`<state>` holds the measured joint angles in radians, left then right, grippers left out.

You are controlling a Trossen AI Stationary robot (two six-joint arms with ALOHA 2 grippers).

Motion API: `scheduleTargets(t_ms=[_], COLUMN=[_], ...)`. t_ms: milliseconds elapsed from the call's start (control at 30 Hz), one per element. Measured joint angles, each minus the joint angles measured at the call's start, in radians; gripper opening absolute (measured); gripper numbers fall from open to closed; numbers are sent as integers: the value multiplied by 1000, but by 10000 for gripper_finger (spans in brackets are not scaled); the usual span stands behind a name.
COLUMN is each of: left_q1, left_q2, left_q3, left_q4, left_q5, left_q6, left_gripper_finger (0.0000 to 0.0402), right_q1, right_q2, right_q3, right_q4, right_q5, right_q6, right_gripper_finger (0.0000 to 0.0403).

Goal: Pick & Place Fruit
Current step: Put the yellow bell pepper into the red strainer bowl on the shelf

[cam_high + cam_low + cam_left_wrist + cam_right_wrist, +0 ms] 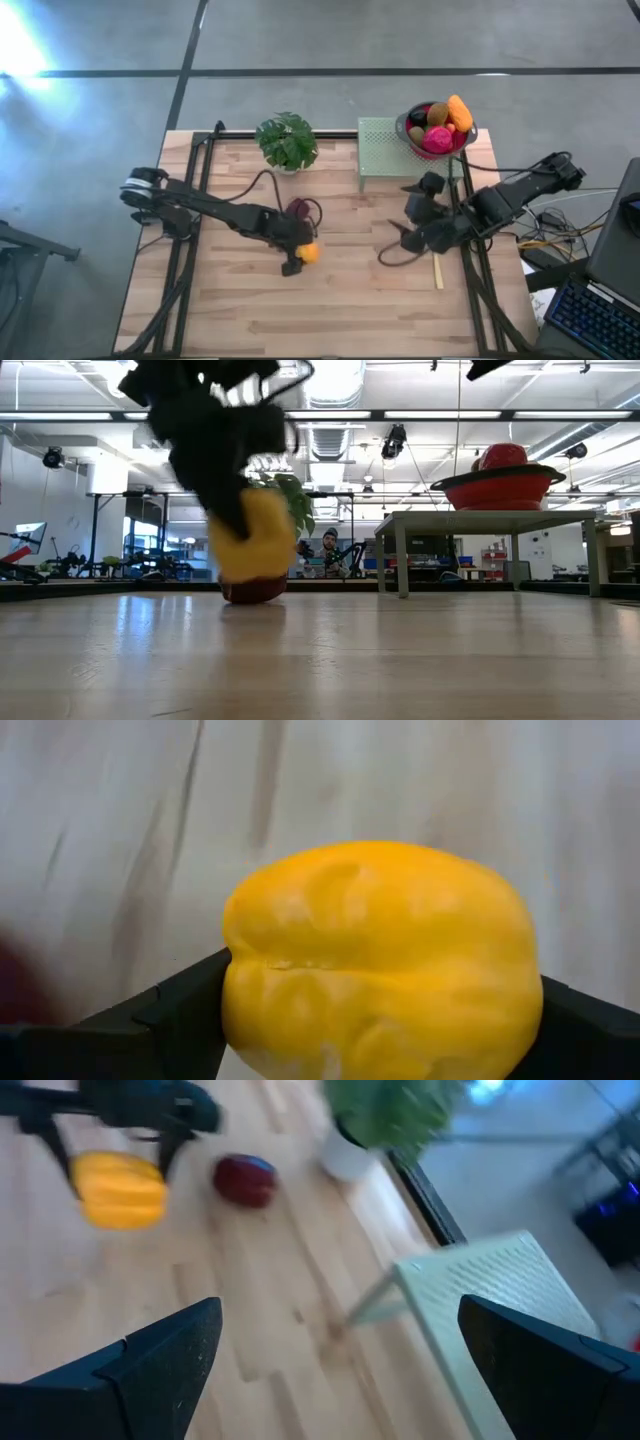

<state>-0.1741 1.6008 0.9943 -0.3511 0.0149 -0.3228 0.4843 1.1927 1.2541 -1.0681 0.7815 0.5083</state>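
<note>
Unlabelled table [330, 310], yellow fruit [378, 960]

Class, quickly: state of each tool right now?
Left tool: closed around the yellow fruit, above the table.
Right tool: open, empty.

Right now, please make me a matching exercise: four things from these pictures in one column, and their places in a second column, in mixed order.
Things:
1. yellow fruit
2. maroon fruit
3. red bowl
4. potted plant

Places:
A. on the green stand
B. between the left gripper's fingers
C. at the table's far edge
D. on the table, beside the yellow fruit

Pairs: 1-B, 2-D, 3-A, 4-C
</note>
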Motion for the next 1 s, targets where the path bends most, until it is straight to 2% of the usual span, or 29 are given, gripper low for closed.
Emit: scheduleTargets(t_ms=[133, 267, 400, 500, 633, 800, 1000], left_q1=[0, 0, 0, 0, 2, 2, 2], left_q2=[-9, -10, -10, -7, -7, -5, -3], left_q3=[-2, -36, -83, -102, -103, -67, -26], left_q4=[226, 526, 845, 1008, 1111, 1121, 1121], left_q5=[36, 47, 33, -6, -19, -34, -43], left_q6=[-45, -129, -244, -330, -392, -417, -419], left_gripper_finger=[355, 355, 355, 355, 355, 355, 355], right_q1=[82, 174, 246, 279, 284, 277, 275], right_q2=[0, 0, 0, 0, 2, 50, 162], right_q3=[-62, -138, -217, -267, -317, -335, -268], right_q4=[147, 324, 507, 654, 849, 1044, 1065], right_q5=[3, 22, 88, 155, 231, 278, 396], right_q6=[-94, -164, -247, -345, -519, -724, -844], right_gripper_finger=[400, 400, 400, 400, 400, 400, 400])
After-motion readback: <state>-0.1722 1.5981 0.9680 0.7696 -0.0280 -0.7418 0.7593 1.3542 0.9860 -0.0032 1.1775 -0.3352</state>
